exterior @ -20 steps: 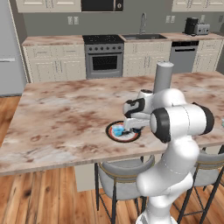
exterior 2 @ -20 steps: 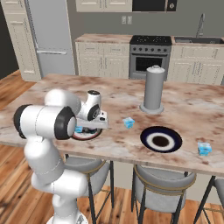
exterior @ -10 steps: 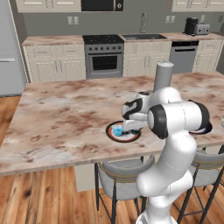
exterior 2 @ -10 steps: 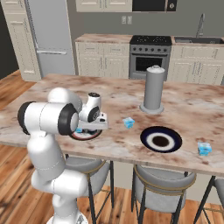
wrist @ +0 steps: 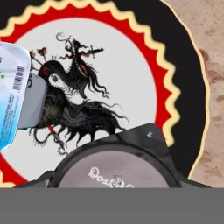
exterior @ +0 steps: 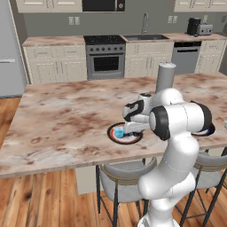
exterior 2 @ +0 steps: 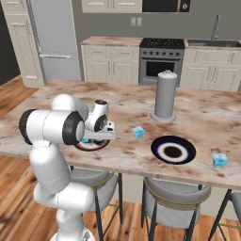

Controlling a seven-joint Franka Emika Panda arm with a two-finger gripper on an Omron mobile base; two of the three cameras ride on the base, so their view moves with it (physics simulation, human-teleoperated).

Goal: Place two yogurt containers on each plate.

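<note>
Spanning a kitchen, marble island [exterior: 66, 119], red plate [wrist: 131, 65], hand [exterior: 128, 128] grip unclear

Island counter [exterior: 66, 119]: near plate [exterior: 126, 137] at the front edge, one yogurt cup [exterior: 119, 132] on its left part, a second, dark cup [wrist: 116, 164] beside it on the same plate. Second plate [exterior 2: 173, 150] further right along the front edge. Loose cup [exterior 2: 138, 132] between the two plates; another cup [exterior 2: 219, 160] right of the second plate. Tall cylinder [exterior 2: 165, 96] behind the second plate. Stools [exterior 2: 176, 197] under the front edge.
</note>
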